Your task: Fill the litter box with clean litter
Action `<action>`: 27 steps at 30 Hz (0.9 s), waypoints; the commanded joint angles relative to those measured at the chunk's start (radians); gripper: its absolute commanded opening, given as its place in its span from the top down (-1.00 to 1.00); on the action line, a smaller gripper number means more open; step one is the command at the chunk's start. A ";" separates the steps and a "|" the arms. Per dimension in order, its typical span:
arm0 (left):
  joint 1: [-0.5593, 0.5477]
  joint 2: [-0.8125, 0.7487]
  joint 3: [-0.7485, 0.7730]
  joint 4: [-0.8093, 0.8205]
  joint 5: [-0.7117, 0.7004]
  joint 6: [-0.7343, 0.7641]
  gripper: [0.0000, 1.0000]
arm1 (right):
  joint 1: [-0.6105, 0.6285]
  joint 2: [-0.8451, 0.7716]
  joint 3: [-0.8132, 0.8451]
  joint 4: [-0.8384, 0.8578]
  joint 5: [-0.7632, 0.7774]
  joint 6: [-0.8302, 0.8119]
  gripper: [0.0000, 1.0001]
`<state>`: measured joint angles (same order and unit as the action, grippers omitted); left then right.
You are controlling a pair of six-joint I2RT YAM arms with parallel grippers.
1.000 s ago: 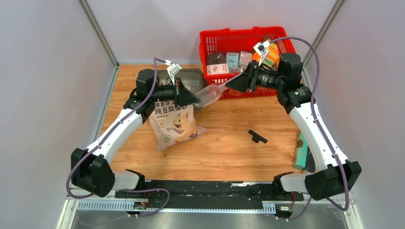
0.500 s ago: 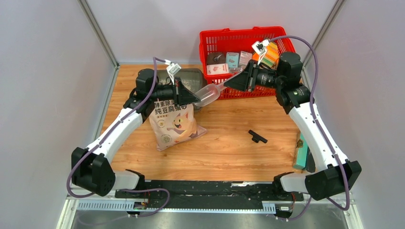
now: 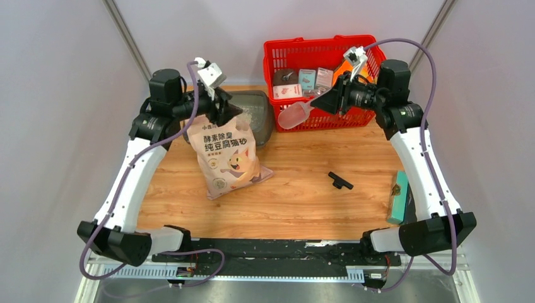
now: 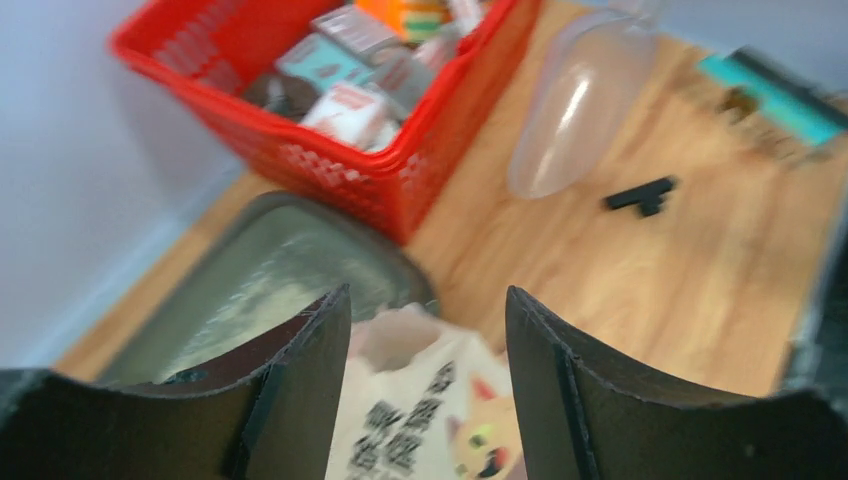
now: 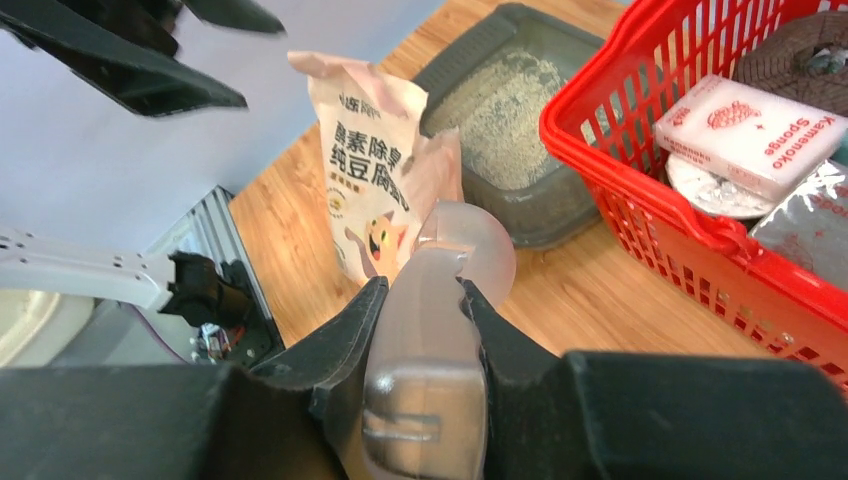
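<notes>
The dark grey litter box (image 3: 264, 124) lies at the back, left of the red basket, with pale clean litter (image 5: 502, 108) spread on its floor. The pinkish-cream litter bag (image 3: 229, 158) stands in front of it with its top open. My left gripper (image 3: 227, 111) hovers open just above the bag's mouth (image 4: 415, 335), its fingers (image 4: 318, 370) either side and apart from it. My right gripper (image 5: 422, 290) is shut on the handle of the translucent pink scoop (image 3: 294, 116). The scoop is held in the air in front of the basket, bowl toward the litter box.
The red mesh basket (image 3: 277, 47) at the back holds boxes and sponges. A small black part (image 3: 340, 182) lies on the wooden table right of centre. A teal item (image 3: 398, 201) rests at the right edge. Grey walls close in both sides.
My left gripper has let go of the scoop's bowl, opened, and pulled back left over the bag. My right gripper, now gripping the handle, has carried the scoop right toward the basket.
</notes>
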<state>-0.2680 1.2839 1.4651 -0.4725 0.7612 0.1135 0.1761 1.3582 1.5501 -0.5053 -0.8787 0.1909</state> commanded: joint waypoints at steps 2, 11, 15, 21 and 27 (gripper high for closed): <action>0.004 -0.034 0.038 -0.297 -0.368 0.498 -0.36 | 0.008 -0.011 0.057 -0.163 0.087 -0.214 1.00; 0.049 0.115 0.196 -0.597 -0.396 0.721 -0.41 | 0.006 -0.010 0.074 -0.288 0.043 -0.288 1.00; 0.053 0.189 0.256 -0.587 -0.413 0.764 -0.41 | 0.014 -0.037 0.031 -0.194 0.021 -0.243 1.00; 0.058 0.406 0.525 -0.903 -0.373 0.827 -0.02 | 0.063 0.008 0.134 -0.191 0.061 -0.156 1.00; 0.058 0.329 0.418 -0.905 -0.326 0.830 0.69 | 0.100 0.067 0.223 -0.228 0.136 -0.127 1.00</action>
<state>-0.2146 1.7161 1.9503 -1.2564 0.3828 0.9066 0.2565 1.4067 1.7100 -0.7597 -0.7864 0.0235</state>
